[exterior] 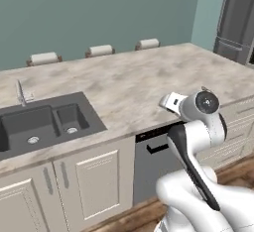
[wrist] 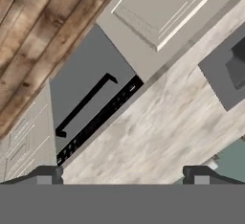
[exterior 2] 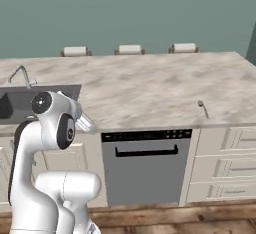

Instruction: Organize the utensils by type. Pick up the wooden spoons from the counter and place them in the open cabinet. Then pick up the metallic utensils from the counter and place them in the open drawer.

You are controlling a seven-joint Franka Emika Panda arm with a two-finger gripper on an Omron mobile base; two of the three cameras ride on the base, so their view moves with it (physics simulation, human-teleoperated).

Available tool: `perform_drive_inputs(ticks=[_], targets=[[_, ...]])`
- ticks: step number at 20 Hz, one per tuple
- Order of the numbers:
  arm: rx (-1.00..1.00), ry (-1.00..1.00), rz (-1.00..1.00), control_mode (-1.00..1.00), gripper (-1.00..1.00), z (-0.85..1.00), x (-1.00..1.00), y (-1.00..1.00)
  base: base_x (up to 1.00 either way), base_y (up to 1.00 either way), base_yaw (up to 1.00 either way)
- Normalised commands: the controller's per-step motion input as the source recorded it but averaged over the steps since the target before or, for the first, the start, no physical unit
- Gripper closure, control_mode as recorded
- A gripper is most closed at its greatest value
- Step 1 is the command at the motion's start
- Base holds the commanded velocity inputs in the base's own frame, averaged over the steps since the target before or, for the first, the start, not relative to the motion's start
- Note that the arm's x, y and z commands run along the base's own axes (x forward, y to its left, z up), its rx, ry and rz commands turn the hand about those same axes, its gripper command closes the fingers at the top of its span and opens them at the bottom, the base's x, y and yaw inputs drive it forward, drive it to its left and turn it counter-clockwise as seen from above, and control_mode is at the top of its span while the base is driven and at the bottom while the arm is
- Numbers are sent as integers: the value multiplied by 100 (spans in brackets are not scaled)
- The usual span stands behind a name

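Released hand (wrist: 122,175) hovers over counter (wrist: 158,127) edge, above the dishwasher (wrist: 86,98).

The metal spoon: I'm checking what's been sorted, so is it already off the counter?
No, the metal spoon lies on the counter near its front edge, above the drawers right of the dishwasher.

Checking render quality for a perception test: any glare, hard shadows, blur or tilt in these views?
Left base view: flat even light, no glare on the counter, soft overall. Right base view: same, the spoon small and blurry, casting almost no shadow. Hand view: rolled diagonally, the dishwasher slanted, its handle shadow faint.
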Motion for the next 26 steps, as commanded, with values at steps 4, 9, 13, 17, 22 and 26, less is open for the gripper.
perform_drive_inputs(ticks=[4, 9, 13, 17, 22, 26], targets=[[0, 0, 0, 100, -100, 0, 0, 0, 41, -78, 0], [0, 0, 0, 100, -100, 0, 0, 0, 47, -71, 0], [0, 0, 0, 100, -100, 0, 0, 0, 53, -64, 0], [0, 0, 0, 100, -100, 0, 0, 0, 53, -44, 0], [0, 0, 0, 100, -100, 0, 0, 0, 48, -37, 0], [0, 0, 0, 100, -100, 0, 0, 0, 44, -36, 0]])
